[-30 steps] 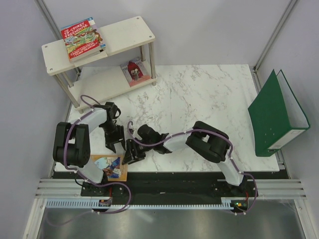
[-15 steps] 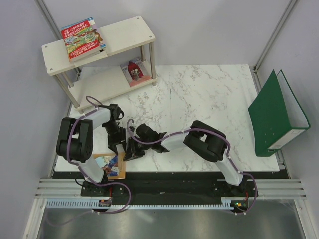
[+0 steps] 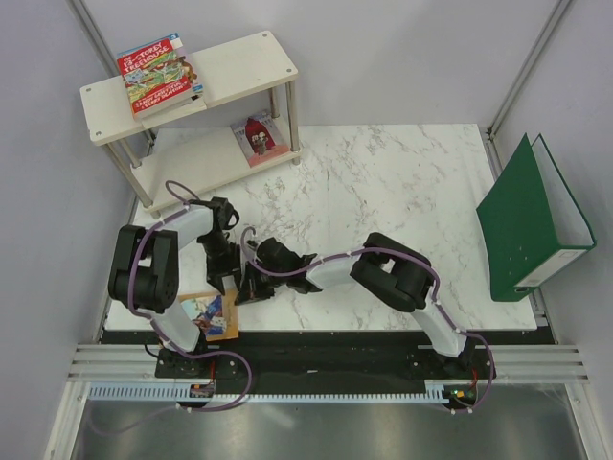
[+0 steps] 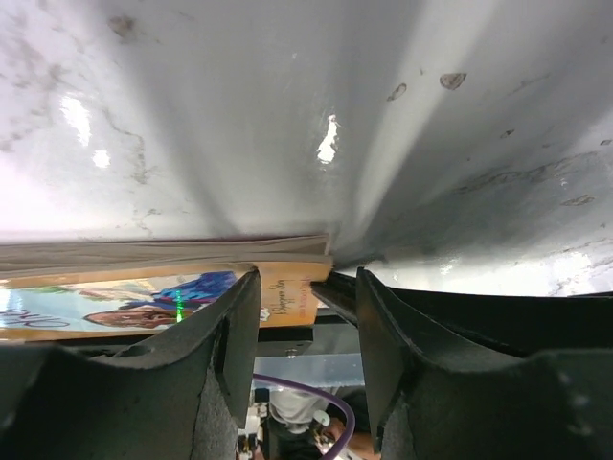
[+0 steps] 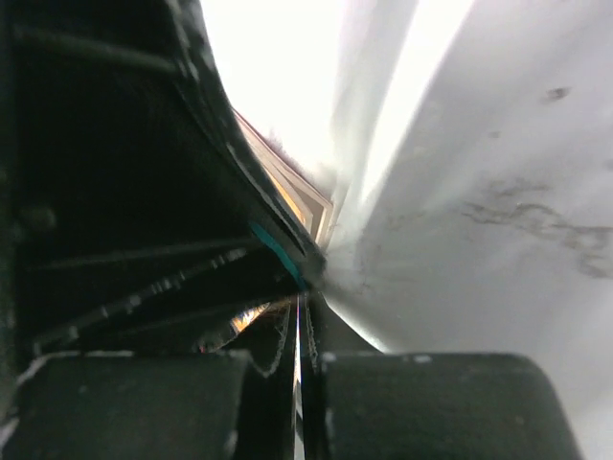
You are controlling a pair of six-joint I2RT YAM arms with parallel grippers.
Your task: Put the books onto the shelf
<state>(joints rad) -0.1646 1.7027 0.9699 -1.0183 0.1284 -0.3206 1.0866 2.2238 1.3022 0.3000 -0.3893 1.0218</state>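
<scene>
Orange-brown book [image 3: 213,319], lower left, lying at the near edge of the bench [image 3: 402,182]: your first hazard. The left end effector [image 4: 306,287] stands partly open astride the book's corner, gripping nothing. The right end effector [image 5: 305,292] is closed just beside that corner; you cannot tell whether it nips a cover. A sideways nudge could push the book off the edge, or the crowded fingers could collide. Upper left, the shelf [image 3: 239,65] carries the red book [image 3: 156,82] and, below, a second book [image 3: 259,136].

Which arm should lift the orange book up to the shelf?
Probably left: the left gripper is open at the orange book, and the shelf stands on that side. The right gripper is shut.
</scene>
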